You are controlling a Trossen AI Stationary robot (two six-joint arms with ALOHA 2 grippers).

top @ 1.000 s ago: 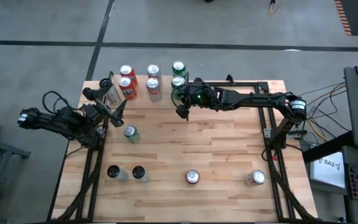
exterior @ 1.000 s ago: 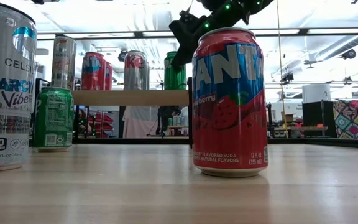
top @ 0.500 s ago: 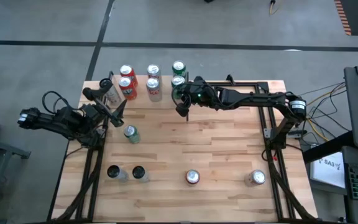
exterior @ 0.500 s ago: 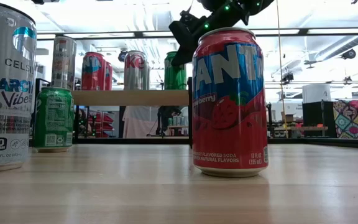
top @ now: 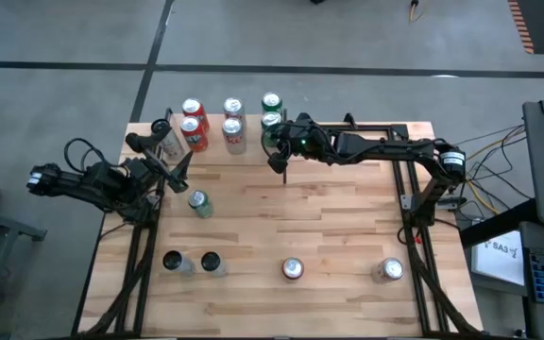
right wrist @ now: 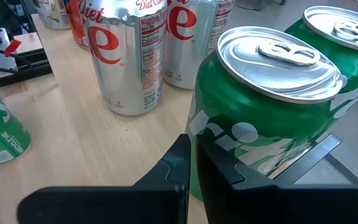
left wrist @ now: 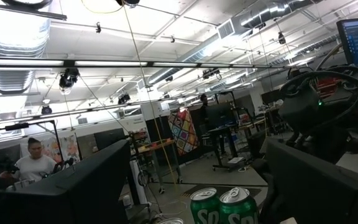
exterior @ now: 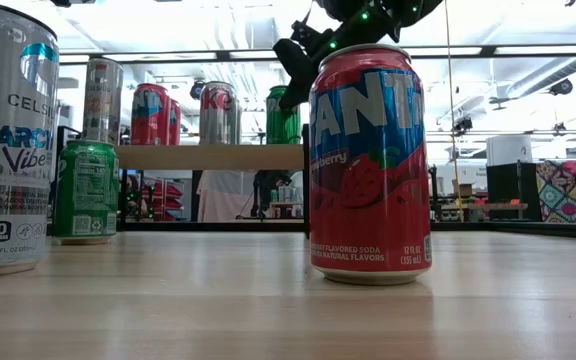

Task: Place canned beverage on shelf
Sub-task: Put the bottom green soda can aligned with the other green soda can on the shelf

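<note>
1. Right claw (top: 279, 156) sits shut beside the green can (right wrist: 260, 118) on the shelf (exterior: 213, 156), not pinching it.
2. I'd back away straight, avoiding the neighbouring silver cans (right wrist: 126, 53).

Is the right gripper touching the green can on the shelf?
Cannot tell. In the right wrist view one finger overlaps the nearer green can, but no view shows contact or a gap plainly.

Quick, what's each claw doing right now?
Left claw: open, holding nothing.
Right claw: beside a green can on the shelf; shut, not gripping it.
</note>
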